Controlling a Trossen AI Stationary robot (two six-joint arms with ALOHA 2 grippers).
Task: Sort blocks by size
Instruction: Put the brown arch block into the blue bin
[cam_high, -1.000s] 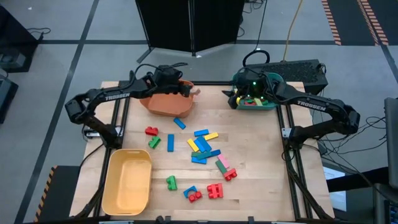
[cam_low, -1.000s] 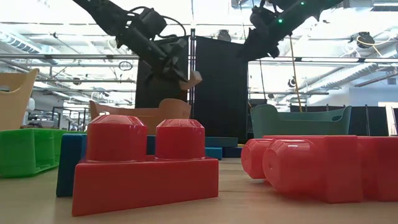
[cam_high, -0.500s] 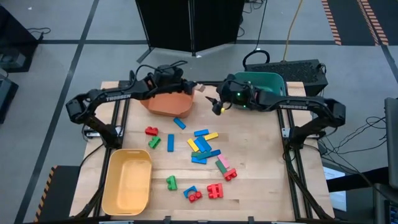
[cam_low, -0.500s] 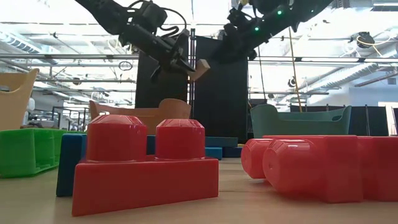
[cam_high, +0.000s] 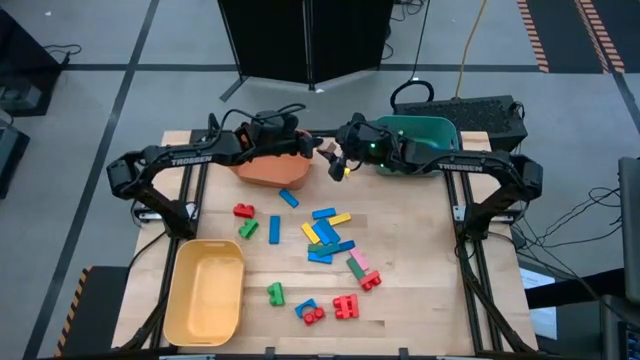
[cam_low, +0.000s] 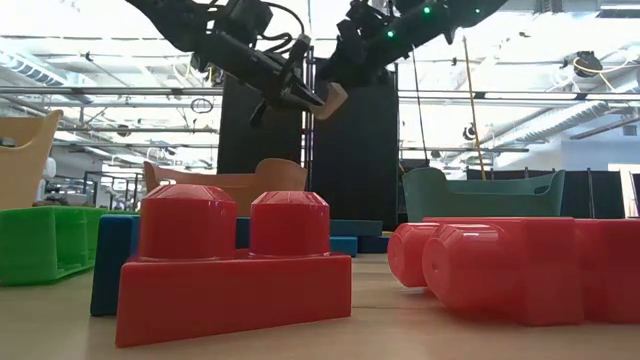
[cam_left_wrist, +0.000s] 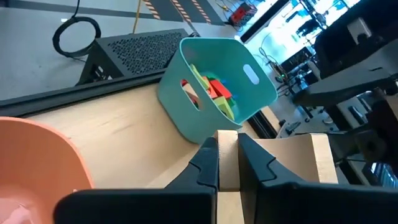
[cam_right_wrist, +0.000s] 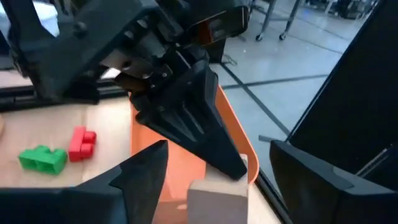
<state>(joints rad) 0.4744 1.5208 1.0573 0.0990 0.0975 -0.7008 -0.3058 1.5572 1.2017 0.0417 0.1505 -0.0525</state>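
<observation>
The left gripper (cam_high: 318, 146) hangs in the air at the far middle of the wooden table (cam_high: 420, 230), just past the right rim of the orange plastic bin (cam_high: 268, 165), its fingers clamped on a plain tan wooden block (cam_low: 331, 100). In the left wrist view the two dark fingers pinch that block (cam_left_wrist: 227, 163) between their tips. The right gripper (cam_high: 338, 160) faces it from the right, just beside the block, its fingers spread apart on either side of the block's free end (cam_right_wrist: 217, 198), not gripping it.

Behind the right arm, at the far right of the table, stands the teal plastic bin (cam_high: 430, 135), which already holds red, green and yellow pieces (cam_left_wrist: 214, 90).

The loose coloured toy blocks (cam_high: 325, 235) lie scattered over the middle of the table, well apart from both grippers: red (cam_high: 243, 211), green (cam_high: 248, 229) and blue (cam_high: 274, 229) ones toward the left, a blue and yellow cluster in the centre, and a green one (cam_high: 275, 293) and red studded bricks (cam_high: 346, 306) near the front edge.

The empty-looking yellow plastic bin (cam_high: 178, 300) sits at the near left corner.
</observation>
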